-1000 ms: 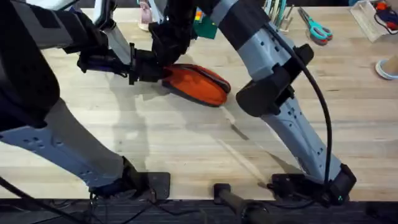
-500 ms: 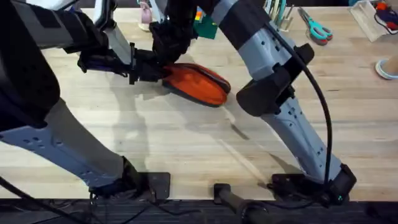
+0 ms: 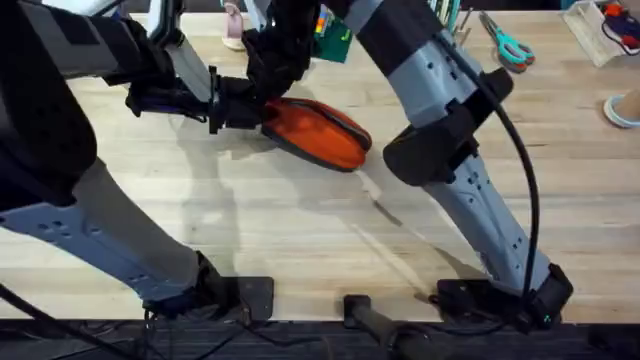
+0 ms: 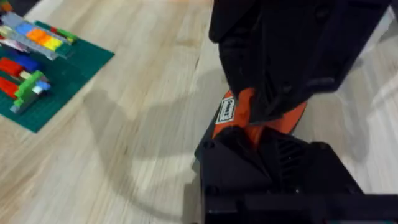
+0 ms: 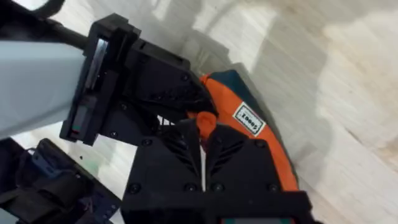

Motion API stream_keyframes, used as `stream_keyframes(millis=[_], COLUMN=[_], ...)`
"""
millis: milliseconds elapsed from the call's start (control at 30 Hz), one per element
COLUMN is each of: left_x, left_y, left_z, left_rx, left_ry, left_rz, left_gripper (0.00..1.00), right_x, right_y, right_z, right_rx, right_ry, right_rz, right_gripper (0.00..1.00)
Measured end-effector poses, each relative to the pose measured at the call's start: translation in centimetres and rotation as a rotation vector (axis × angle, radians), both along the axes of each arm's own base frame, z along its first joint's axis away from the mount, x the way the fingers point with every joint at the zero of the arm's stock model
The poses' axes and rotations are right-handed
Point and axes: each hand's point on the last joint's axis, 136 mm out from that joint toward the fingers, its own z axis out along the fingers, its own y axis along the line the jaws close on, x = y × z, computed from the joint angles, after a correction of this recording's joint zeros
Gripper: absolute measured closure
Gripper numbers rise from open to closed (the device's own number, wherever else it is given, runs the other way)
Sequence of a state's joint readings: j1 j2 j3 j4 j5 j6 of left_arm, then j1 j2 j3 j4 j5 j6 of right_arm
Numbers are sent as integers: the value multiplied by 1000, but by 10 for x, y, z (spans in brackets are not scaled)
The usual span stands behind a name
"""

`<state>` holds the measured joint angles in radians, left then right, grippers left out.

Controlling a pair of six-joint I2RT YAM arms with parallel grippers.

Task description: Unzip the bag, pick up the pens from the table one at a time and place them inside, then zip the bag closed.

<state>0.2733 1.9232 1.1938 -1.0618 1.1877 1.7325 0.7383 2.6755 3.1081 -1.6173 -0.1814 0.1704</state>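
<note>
Both pincers crowding bag (image 3: 322, 134) end.

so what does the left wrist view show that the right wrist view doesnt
Only the left wrist view: a green baseplate carrying coloured bricks, lying on the table off to one side of the bag.

Only the right wrist view: the right pincer shut on a red-orange bit at the bag's end.

Both: the orange bag with its small white label, the other arm's black pincer close against it, and the pale wooden tabletop.
</note>
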Motion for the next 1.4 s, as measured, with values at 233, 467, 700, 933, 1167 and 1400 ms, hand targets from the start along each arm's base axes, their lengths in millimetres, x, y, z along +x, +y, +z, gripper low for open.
stream_keyframes(millis=[233,467,700,933,1167,1400], left_x=[4,4,5,4,4,4], left_y=[-3,-1,6,9,10,11], left_z=[11,10,9,8,7,6], left_rx=[-52,-46,-41,-34,-27,-26], left_ry=[-27,-28,-21,-14,-11,-8], left_rz=[13,15,36,42,41,46], left_gripper=[959,959,959,959,959,959], right_x=[3,4,3,3,3,6], right_y=[-6,-7,-5,-5,-5,-8], right_z=[17,17,17,17,17,17], right_rx=[-6,-9,-2,-1,-1,3], right_ry=[-58,-62,-57,-56,-60,-59], right_rz=[4,6,9,13,24,26], right_gripper=[969,968,968,969,969,969])
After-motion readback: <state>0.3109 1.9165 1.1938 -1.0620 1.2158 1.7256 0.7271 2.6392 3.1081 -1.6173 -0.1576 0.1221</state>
